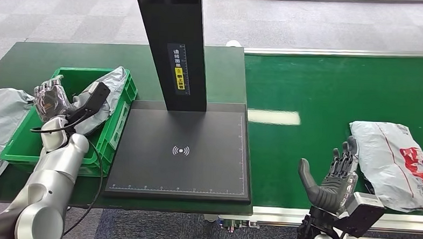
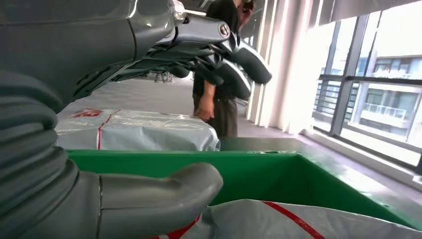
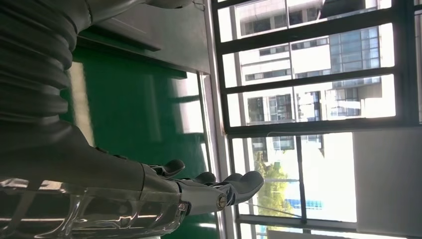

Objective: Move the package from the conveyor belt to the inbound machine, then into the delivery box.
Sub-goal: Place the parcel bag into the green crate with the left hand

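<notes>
Silver arm segments enter at the lower left of the head view, ending in the left hand (image 1: 51, 99) poised over the green delivery box (image 1: 25, 143); its fingers are apart and grip nothing, and the left wrist view shows thumb and fingers spread above the grey package (image 1: 105, 96). That package leans tilted against the box's right wall, partly inside and partly over the rim, which suggests it has been let go there and needs no further support. At the lower right of the frame the right hand (image 1: 333, 178) stands upright over the green conveyor belt (image 1: 318, 86), fingers extended and apart, empty, palm turned away from a second grey-and-red package (image 1: 399, 160) lying flat just beside it. In the centre lies the black inbound machine platform (image 1: 181, 150), bare, with its scanner column (image 1: 175, 42) rising toward the top of the frame. Another grey bag (image 1: 2, 113) lies at the left edge, outside the box. Farther off in the left wrist view, a person (image 2: 219, 99) stands behind the table.
</notes>
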`<state>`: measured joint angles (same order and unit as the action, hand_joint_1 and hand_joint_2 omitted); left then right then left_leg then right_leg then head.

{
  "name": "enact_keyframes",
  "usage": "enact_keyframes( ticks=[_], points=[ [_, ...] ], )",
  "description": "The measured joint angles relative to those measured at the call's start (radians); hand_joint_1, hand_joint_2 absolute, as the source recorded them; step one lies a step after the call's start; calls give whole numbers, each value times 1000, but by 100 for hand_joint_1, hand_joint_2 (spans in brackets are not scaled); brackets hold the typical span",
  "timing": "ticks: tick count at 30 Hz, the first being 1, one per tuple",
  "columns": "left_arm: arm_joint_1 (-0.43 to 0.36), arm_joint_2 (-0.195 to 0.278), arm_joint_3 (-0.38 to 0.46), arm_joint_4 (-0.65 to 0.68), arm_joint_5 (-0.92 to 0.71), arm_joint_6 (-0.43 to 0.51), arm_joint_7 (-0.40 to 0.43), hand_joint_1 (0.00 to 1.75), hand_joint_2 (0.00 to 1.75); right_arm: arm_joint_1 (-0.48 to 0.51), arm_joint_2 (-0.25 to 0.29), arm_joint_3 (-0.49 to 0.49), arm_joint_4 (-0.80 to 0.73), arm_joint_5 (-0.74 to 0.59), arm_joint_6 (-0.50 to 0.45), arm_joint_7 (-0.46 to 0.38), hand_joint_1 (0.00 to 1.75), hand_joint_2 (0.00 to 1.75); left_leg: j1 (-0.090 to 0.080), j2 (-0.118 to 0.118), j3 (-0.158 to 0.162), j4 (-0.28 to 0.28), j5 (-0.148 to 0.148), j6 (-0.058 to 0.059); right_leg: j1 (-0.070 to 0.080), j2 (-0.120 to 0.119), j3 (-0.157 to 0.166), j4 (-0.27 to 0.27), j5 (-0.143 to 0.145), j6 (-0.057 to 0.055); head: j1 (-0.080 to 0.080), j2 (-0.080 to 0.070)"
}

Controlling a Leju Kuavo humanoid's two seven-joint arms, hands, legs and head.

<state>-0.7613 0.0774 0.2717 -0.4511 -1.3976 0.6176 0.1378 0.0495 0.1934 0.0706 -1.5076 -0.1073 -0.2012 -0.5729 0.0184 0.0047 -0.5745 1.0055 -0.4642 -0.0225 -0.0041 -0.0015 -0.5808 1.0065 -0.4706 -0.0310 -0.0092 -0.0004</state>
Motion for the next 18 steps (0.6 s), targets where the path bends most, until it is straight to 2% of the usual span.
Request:
enact_keyframes(
  ticks=[2,6,7,8,10,14,16,18],
  points=[
    [2,-12,7,-4,101,47,-129,0,175,3,0,1,-2,4,-2,1,0,175,0,0,0,0,0,0,0,0,0,0,0,0,0,0],
    [65,-82,42,-131,504,83,-621,0,175,15,-2,13,-7,32,11,6,0,175,-1,0,0,0,-1,0,-1,0,0,0,0,0,0,0],
    [102,-108,45,-197,592,84,-716,0,175,17,-3,19,-7,41,19,7,0,175,-1,1,0,0,-1,0,-1,1,0,0,0,0,0,0],
    [145,-132,43,-272,667,85,-774,0,175,18,-4,24,-6,48,27,7,0,175,-2,2,0,0,-2,0,-2,2,0,0,0,0,0,0],
    [244,-172,22,-438,817,85,-823,0,175,20,-7,32,-2,58,40,6,0,175,-2,5,0,0,-3,0,-2,5,0,0,0,1,0,0],
    [420,-202,-79,-682,1009,56,-821,0,175,22,-15,42,12,76,54,2,0,175,-2,3,0,0,-4,1,-2,3,-1,-1,-2,2,0,0],
    [486,-203,-146,-756,1070,-4,-800,0,175,22,-19,46,18,101,60,5,0,175,-2,1,-1,0,-4,1,-2,1,0,-1,-2,2,0,0],
    [541,-203,-208,-815,1146,-117,-770,0,175,22,-26,51,25,145,70,21,0,175,-2,1,-1,0,-4,2,-2,1,0,-1,-2,2,0,0]
  ],
)
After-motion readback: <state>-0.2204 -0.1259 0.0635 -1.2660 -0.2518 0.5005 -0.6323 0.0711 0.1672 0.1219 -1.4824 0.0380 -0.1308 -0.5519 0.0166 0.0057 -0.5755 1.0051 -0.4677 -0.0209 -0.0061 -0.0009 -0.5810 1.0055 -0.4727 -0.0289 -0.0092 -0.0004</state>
